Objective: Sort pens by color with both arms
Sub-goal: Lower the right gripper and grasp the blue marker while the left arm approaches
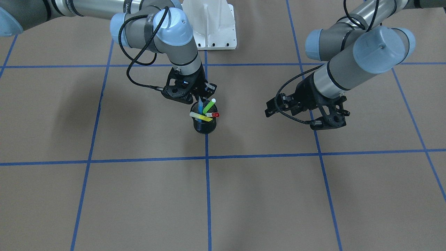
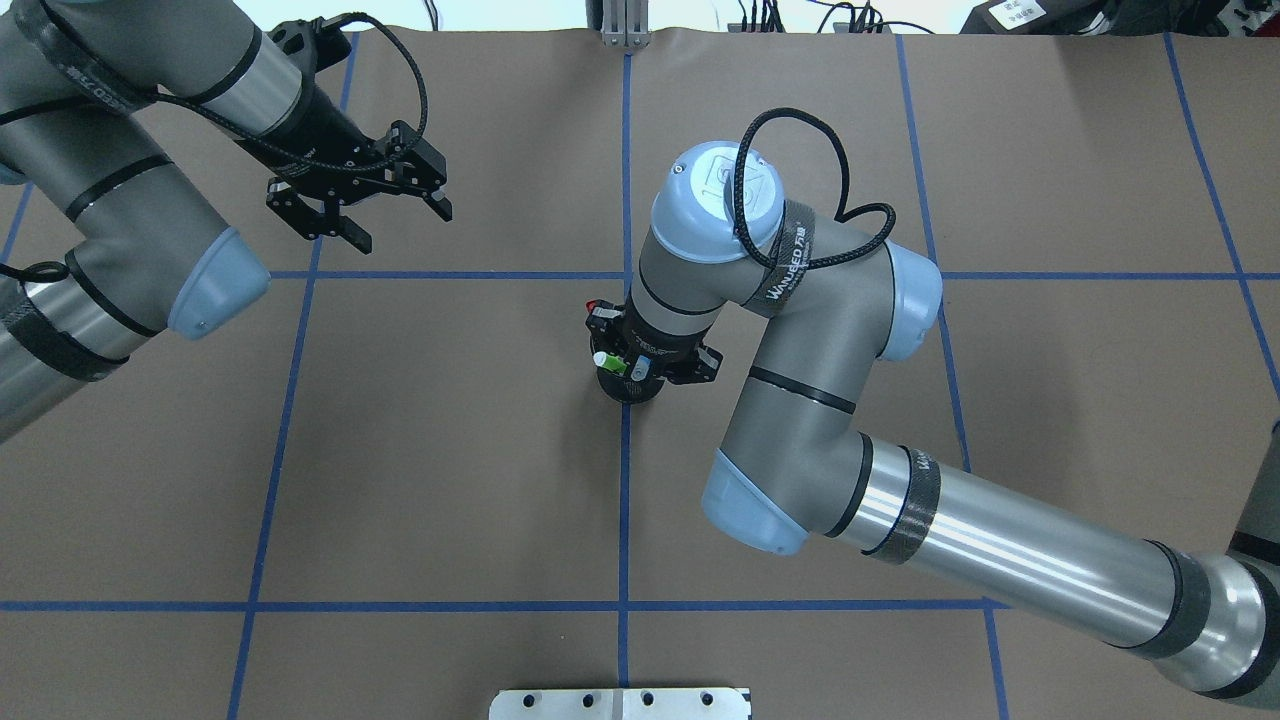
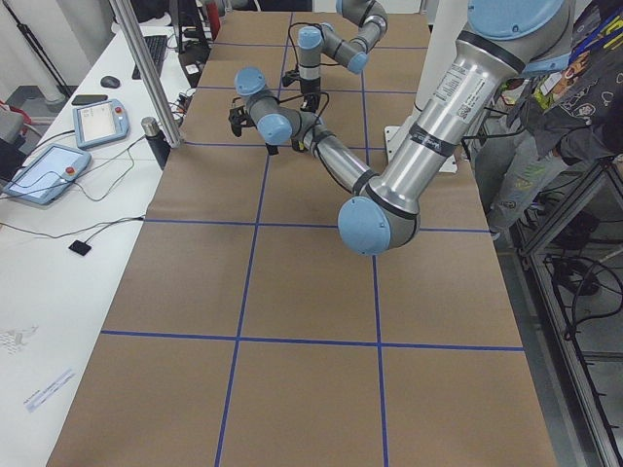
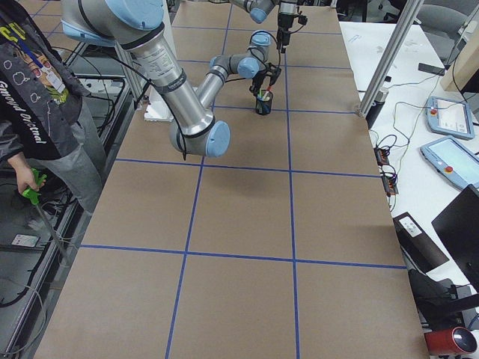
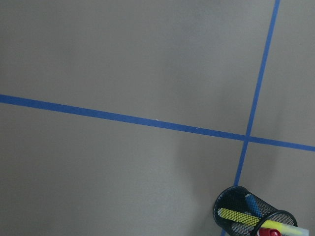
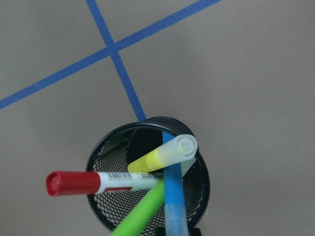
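The black mesh cup stands at the centre of the front-facing frame on a blue tape line and holds all four pens. In the right wrist view the blue pen runs to the bottom edge, the lime green pen leans lower left, the yellow pen crosses the middle, and the white pen with red cap points left. The right gripper hangs just above the cup; it is closing on the blue pen. The left gripper, at the upper left of the overhead frame and well apart from the cup, has its fingers spread.
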Robot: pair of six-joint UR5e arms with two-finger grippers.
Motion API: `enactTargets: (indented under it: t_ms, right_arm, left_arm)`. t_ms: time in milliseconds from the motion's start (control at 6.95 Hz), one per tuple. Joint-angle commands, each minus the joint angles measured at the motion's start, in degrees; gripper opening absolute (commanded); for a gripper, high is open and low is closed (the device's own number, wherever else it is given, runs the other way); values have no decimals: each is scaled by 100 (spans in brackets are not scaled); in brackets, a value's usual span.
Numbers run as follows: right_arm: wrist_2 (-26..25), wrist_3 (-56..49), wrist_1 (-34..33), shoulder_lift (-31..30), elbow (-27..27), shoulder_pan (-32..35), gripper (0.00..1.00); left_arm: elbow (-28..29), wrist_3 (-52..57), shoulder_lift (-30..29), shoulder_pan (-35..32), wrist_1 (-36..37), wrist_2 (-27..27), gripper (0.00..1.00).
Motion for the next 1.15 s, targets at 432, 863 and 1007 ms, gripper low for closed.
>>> enactTargets:
  t_ms: [432, 863, 1007]
  right_arm:
    - [357, -13, -11, -106, 351, 490, 17]
    - [771, 205, -37, -228, 790, 712, 17]
    - [772, 354, -28, -203, 826, 685, 17]
  left_arm:
    - [834, -945, -422, 477, -1418, 538, 99]
    - [852, -1157, -702, 733, -1614, 1050, 99]
    - [852, -1288, -825, 943, -1614, 1348, 99]
